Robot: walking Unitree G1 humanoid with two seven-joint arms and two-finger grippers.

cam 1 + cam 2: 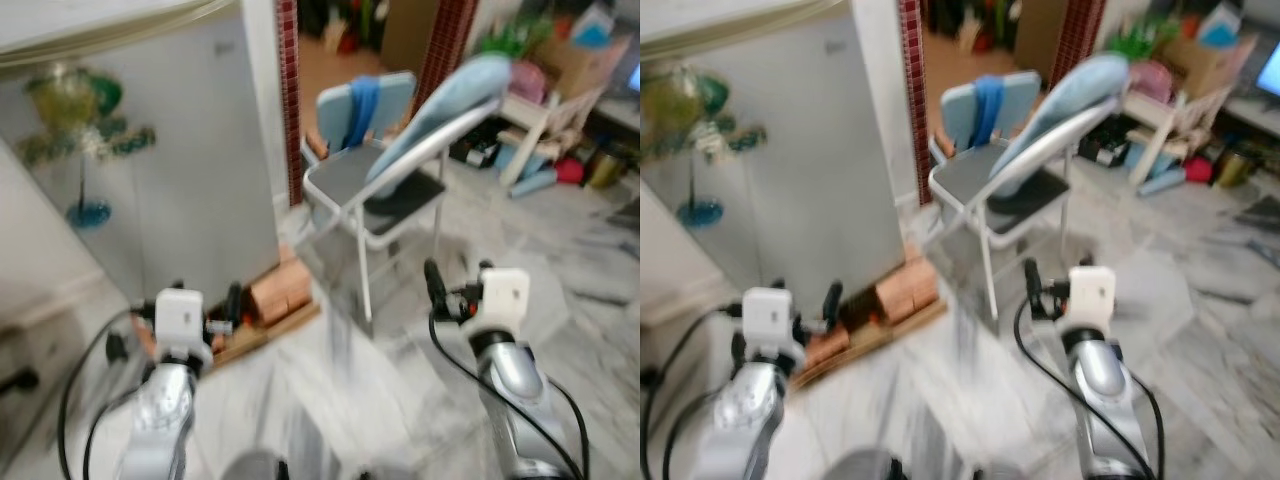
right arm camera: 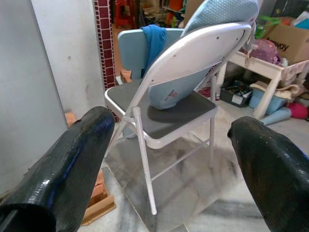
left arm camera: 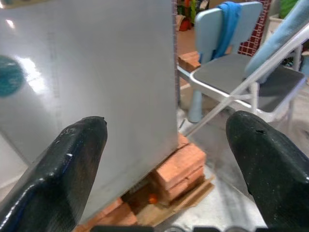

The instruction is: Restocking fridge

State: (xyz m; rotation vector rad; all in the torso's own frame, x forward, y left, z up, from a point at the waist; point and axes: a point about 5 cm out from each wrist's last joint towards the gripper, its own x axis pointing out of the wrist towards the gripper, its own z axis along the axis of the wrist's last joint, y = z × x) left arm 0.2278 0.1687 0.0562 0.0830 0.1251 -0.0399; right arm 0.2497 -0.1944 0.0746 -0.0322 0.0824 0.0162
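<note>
Both grippers ride low in front of me, empty: the left gripper (image 3: 166,159) has its fingers spread wide, pointing at the grey front of the fridge (image 1: 170,160), and the right gripper (image 2: 169,159) is spread just as wide, pointing at a white folding chair (image 1: 385,195) with a pale blue cushion (image 1: 440,105) leaning against its back. Beyond the left gripper, the fridge stands raised on stacked red bricks (image 3: 181,162) over a wooden board, its door shut as far as I can see, a flower decal (image 1: 80,130) on its face. It sits ahead and to my left, near that gripper but not touching it. Behind the folding chair is a blue plastic chair (image 1: 365,105) with a blue cloth draped over it; past that, a cluttered shelf (image 1: 545,110) to the right on the marble floor (image 1: 560,260). Head views are blurred. I see no groceries in hand or nearby, so I judge this fits either approaching the fridge to load it or moving off with the door closed again; the pictures don't settle which.
</note>
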